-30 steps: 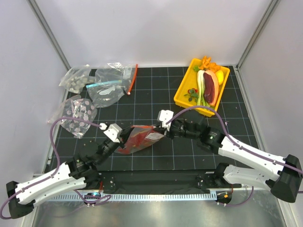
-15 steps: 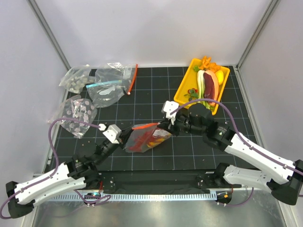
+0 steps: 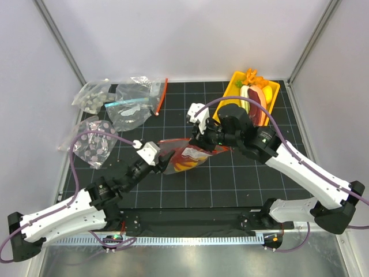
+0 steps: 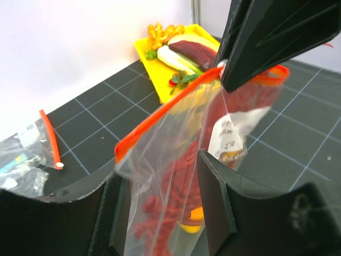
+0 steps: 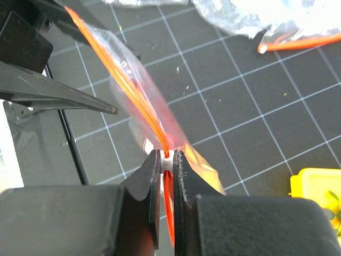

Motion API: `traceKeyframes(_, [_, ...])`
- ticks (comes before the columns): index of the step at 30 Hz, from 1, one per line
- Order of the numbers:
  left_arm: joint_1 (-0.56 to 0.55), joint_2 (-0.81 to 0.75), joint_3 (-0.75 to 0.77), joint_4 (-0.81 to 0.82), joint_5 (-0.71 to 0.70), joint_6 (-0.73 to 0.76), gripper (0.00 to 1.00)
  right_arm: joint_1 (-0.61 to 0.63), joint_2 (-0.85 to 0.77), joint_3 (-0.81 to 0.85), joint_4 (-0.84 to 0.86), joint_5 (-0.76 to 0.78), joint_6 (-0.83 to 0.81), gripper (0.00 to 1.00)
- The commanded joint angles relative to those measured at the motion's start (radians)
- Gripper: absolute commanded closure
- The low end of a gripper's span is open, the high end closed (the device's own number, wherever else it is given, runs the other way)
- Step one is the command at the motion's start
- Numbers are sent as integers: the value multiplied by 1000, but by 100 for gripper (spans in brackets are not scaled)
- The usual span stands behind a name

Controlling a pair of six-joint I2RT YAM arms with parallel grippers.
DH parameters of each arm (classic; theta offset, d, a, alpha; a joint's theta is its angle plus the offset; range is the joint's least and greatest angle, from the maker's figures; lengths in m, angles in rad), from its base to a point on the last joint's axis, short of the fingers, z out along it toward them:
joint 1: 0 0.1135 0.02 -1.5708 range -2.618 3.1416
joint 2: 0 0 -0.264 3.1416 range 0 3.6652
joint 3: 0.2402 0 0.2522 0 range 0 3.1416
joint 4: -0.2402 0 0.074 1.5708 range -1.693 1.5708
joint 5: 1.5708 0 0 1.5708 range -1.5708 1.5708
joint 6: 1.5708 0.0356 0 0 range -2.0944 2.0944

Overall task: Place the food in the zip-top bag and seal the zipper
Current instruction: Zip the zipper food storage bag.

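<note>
While right tool [image 5: 166,154] pinches it, zipper [image 5: 125,88] taut left-right, topping zip-top bag [image 3: 184,161]

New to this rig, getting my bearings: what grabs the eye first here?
The zip-top bag, red lobster inside, spans mid-table from the left gripper to the right gripper, which pinches its orange zipper. A loaded yellow tray sits far right.
</note>
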Motion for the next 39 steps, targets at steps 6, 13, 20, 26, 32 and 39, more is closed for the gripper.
traceKeyframes(6, [3,36,69,48,-13,98,44,25,57,94,-86,-14,-48,99])
traceKeyframes(13, [3,158,177,-9,34,170,50,41,63,120,-92,-37,-52,99])
traceKeyframes(20, [3,234,209,-40,109,209,55,41,48,109,-118,-45,-75,99])
traceKeyframes(26, [3,252,244,-121,159,157,68,42,14,86,-118,-48,-95,99])
traceKeyframes(32, [3,252,266,-156,56,76,100,42,-14,34,-87,-50,-97,99])
traceKeyframes(39, [42,206,211,-126,-157,5,100,41,-37,-76,-38,38,-75,99])
